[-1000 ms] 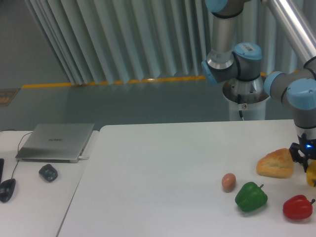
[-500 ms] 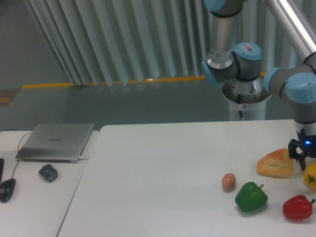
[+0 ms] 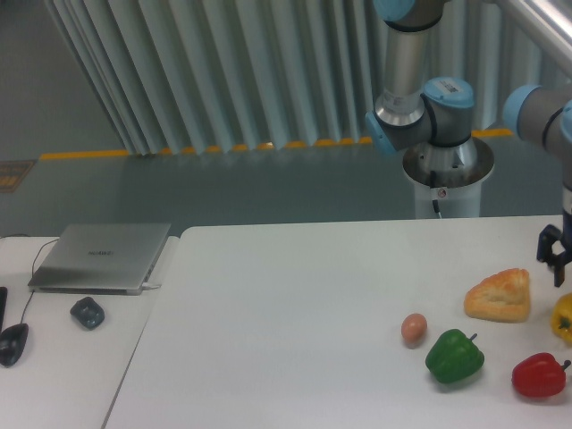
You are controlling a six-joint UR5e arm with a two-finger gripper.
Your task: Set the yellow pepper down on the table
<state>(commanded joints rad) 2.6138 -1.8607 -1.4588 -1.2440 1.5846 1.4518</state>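
Yellow pepper [image 3: 563, 318] down on table [image 3: 295, 295] at right edge, behind red pepper [image 3: 539, 374], just right of bread [image 3: 499, 296]. Gripper [image 3: 553, 261] above it, apart, holding nothing (partly cropped). Best lifted straight up, clear of bread.

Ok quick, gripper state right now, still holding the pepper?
Gripper: holding nothing, raised clear above the yellow pepper, which sits on the table; open or shut cannot be told.

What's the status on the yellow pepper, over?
Gripper above, clear of glossy yellow bell pepper. Pepper resting on white tabletop, right edge. Nothing in the way.
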